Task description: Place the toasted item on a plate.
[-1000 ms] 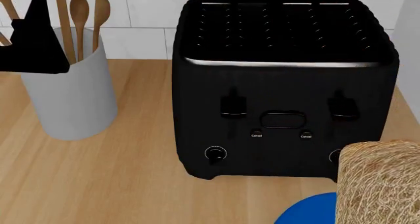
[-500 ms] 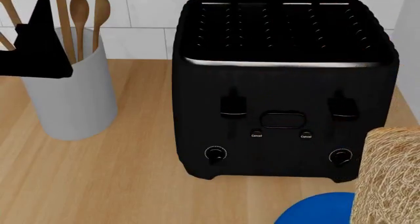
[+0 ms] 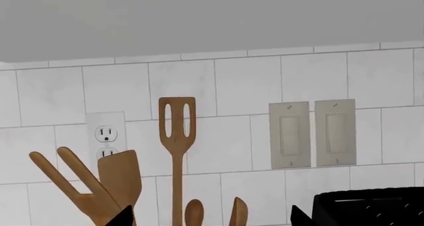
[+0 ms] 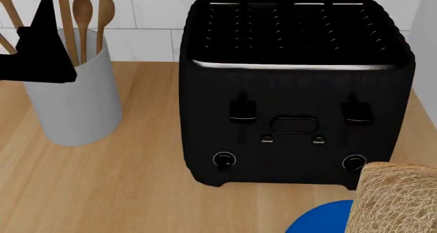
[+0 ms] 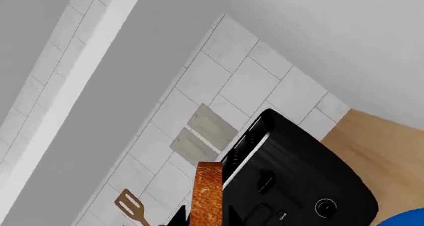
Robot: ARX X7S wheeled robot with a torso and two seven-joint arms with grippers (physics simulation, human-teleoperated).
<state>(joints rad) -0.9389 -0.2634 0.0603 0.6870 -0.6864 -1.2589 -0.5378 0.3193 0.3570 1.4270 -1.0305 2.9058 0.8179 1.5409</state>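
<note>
1. Toast (image 4: 396, 199), the toasted item, has dropped lower and leftward over the blue plate (image 4: 321, 221); release looks near.
2. Right fingers are hidden, probably clenched on it.
3. Beyond: toaster (image 4: 293, 89) on the bench (image 4: 102, 182).
4. Left fingers (image 4: 38, 43): cannot tell.

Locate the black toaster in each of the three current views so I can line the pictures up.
Head view: the black toaster fills the centre and right, on the wooden counter.
Left wrist view: only its top corner shows, at the lower right edge.
Right wrist view: it lies tilted at the lower centre-right.
Shared landmark: the slotted wooden spatula, also in the right wrist view.
</note>
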